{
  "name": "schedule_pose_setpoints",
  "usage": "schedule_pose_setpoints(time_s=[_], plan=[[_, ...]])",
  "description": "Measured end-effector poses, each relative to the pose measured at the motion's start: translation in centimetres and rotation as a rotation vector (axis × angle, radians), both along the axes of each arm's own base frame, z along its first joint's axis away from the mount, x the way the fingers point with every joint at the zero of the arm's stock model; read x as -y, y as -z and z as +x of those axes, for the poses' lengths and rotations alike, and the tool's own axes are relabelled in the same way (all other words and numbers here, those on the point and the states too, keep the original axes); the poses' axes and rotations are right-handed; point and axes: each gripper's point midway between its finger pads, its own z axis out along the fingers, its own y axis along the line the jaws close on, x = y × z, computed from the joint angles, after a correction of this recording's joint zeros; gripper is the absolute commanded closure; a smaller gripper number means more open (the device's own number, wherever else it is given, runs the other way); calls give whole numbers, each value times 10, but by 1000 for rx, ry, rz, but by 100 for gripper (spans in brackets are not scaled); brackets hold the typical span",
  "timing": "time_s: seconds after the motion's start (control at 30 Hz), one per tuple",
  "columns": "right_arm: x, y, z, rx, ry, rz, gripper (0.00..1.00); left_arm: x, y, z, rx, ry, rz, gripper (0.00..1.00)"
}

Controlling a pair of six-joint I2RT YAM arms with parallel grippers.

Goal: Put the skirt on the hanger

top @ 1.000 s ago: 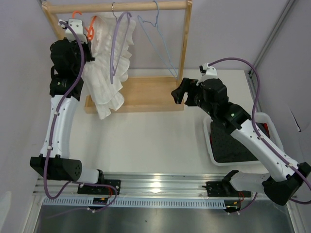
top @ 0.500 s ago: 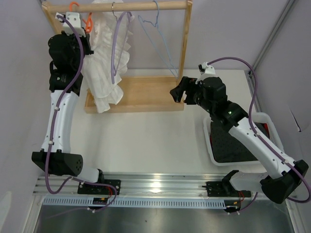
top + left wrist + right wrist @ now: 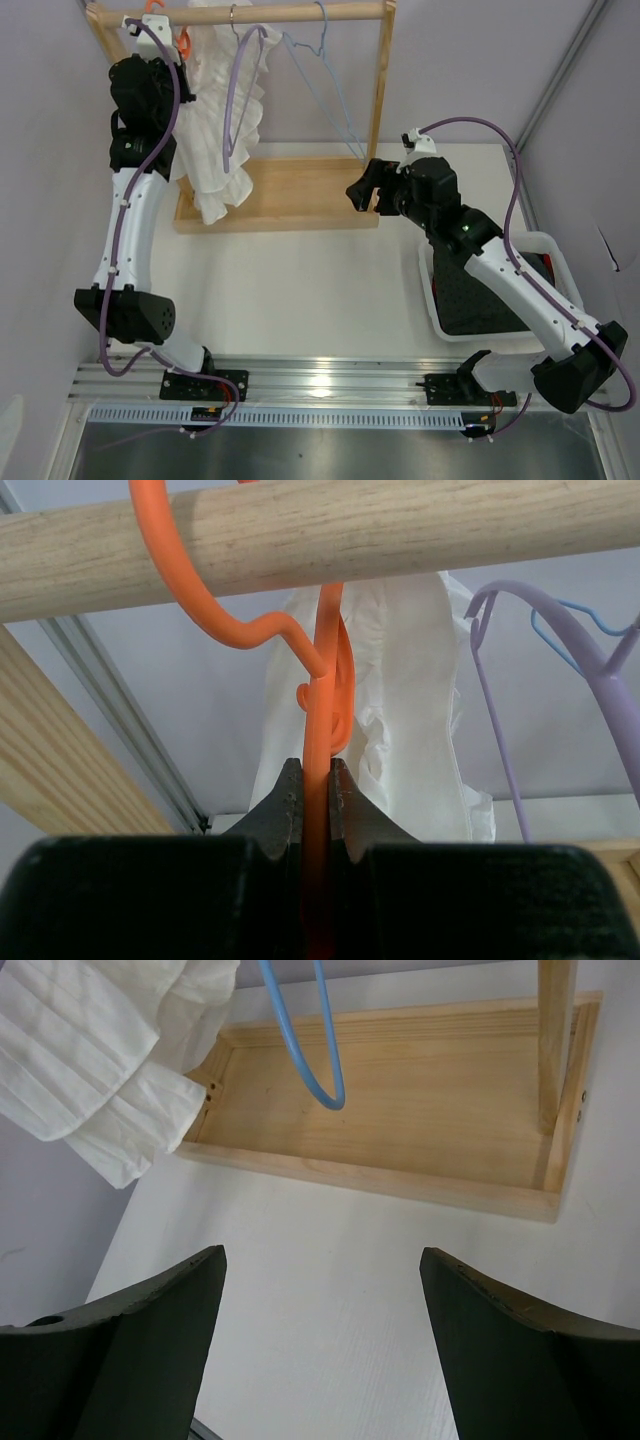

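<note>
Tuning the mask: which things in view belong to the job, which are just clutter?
Job: white flared fabric skirt; thin orange plastic hanger, clamped in left gripper; wooden rail.
Idle: purple plastic hanger; light blue wire hanger; white bin with black cloth; open right gripper.

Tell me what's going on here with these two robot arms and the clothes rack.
The left gripper is shut on the orange hanger, whose hook appears to sit over the wooden rail. The white skirt hangs down alongside it. The right gripper is open and holds nothing, above the table near the rack's base.
</note>
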Motion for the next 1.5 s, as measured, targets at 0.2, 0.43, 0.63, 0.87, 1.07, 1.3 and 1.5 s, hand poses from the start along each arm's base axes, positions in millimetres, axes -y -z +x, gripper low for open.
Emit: schedule_pose_setpoints(time_s=[0.2, 0.43, 0.63, 0.87, 1.07, 1.3, 1.5], plan=[[-1, 3, 1, -8, 2, 0, 15, -8, 7, 6, -21, -37, -3, 100], [-1, 3, 1, -10, 2, 1, 15, -23, 13, 5, -45, -78, -4, 100], [-1, 4, 1, -13, 3, -2, 16, -38, 15, 4, -48, -109, -4, 100], [1, 9, -2, -31, 3, -14, 16, -41, 15, 4, -49, -114, -5, 100], [3, 12, -3, -45, 7, -24, 16, -42, 17, 5, -48, -120, -9, 91], [7, 10, -4, -44, 23, -23, 16, -45, 16, -2, -52, -136, -51, 69], [10, 10, -7, -49, 27, -29, 16, -45, 12, -13, -63, -133, -92, 53]])
